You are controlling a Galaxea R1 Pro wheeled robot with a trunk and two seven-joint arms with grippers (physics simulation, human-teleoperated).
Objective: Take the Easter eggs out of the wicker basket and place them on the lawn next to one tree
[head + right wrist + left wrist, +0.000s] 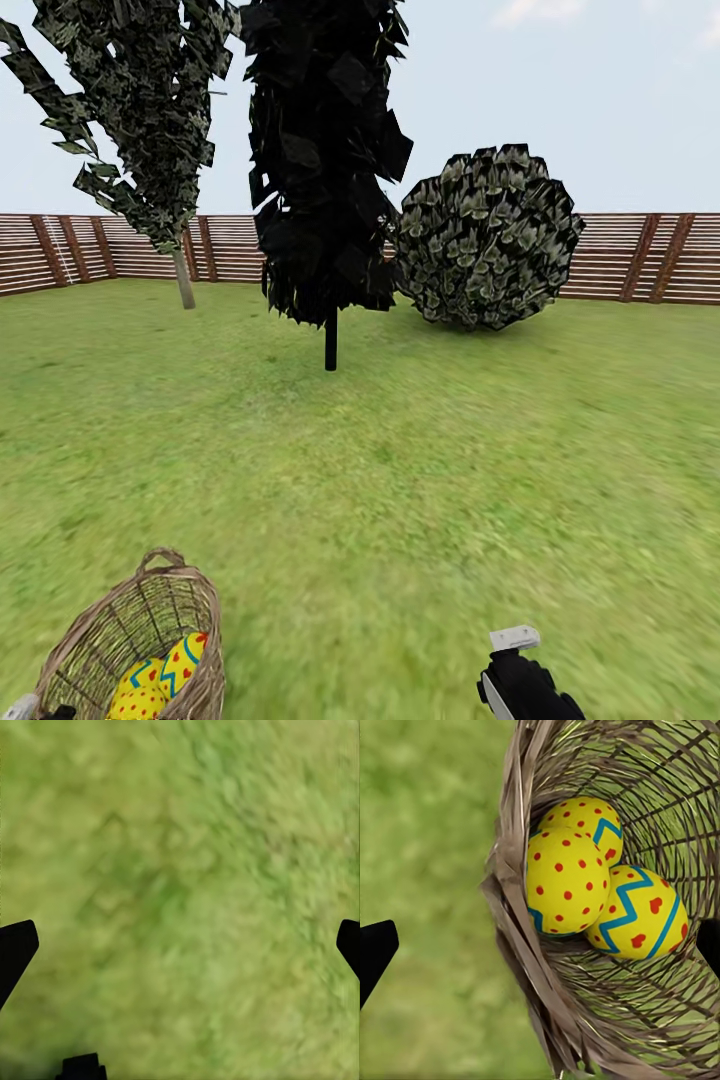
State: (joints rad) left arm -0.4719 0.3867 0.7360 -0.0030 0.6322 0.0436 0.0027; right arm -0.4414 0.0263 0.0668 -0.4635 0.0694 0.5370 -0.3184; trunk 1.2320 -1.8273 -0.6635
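Nearest of all, at the near left, the wicker basket (135,640) sat on the lawn (400,520) with all three Easter eggs (592,881) inside it, so by my judgement the task had not got past its start: no egg was out, and none lay beside a tree. The left wrist view looked into the basket from above the rim. Its left gripper (540,945) had its two dark fingertips wide apart at the picture's edges, one over grass and one over the weave, holding nothing. The eggs lay bunched and touching against the basket's wall; the one with blue zigzags and red hearts lay on its side, its long axis slanting across the basket floor, while the two dotted ones showed rounder faces, so their axes were hard to tell. The basket's own long axis ran from near left toward the far right, with its small loop handle at the far end of the rim.

At the near right, the right gripper (180,945) hung over bare grass, its fingertips likewise spread and empty.

Farther off stood a near-black tree (325,160) in the middle, a round bush (488,240) to its right, and at the far left the tree (183,275) with a pale trunk, well apart from the basket. Behind ran the garden's wooden fence (640,258).
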